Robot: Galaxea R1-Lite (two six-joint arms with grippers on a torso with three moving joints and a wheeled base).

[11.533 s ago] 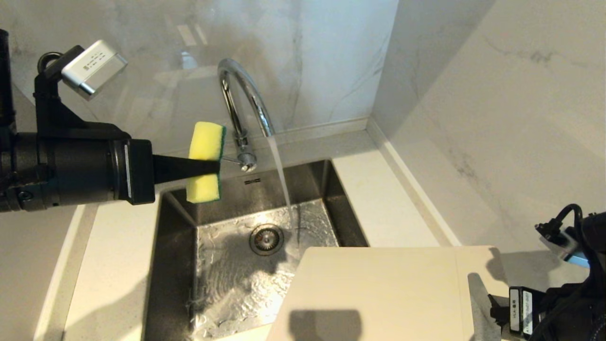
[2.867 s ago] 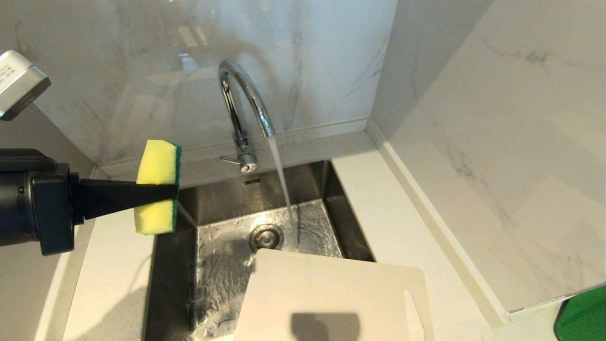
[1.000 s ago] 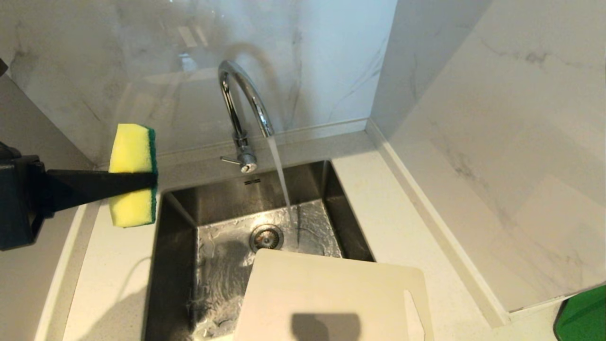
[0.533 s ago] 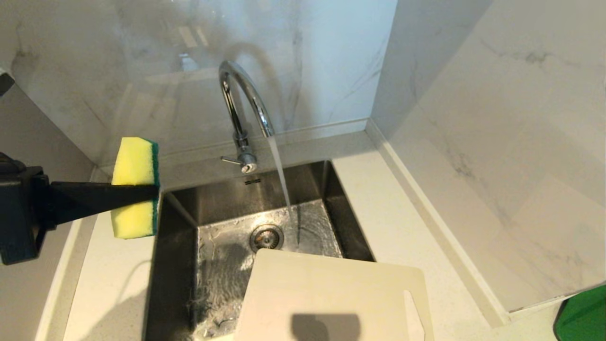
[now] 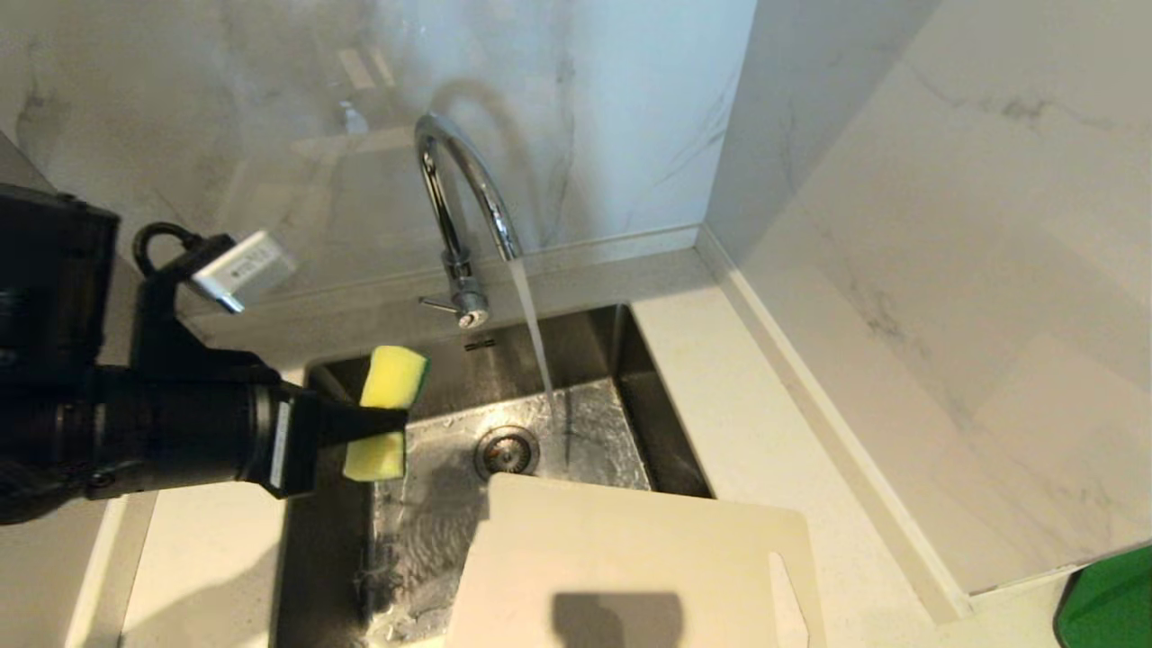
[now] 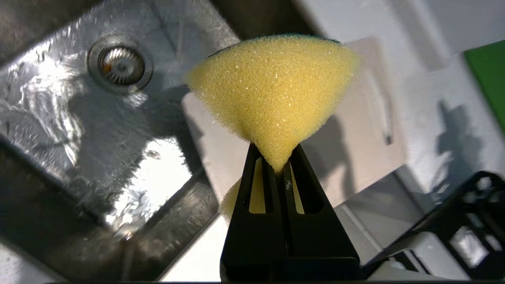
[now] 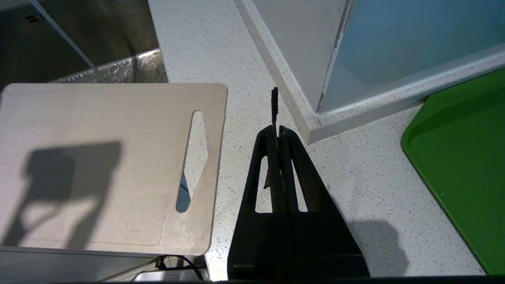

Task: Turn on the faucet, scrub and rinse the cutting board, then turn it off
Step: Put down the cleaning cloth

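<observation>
One sponge [image 5: 385, 413] pinched in left gripper [image 5: 396, 419] — above sink [image 5: 630, 360], faucet [image 5: 459, 207] running.

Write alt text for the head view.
The left gripper holds a yellow-green sponge over a steel sink while the faucet runs. A beige cutting board lies across the sink's near right corner, on a white counter.
</observation>
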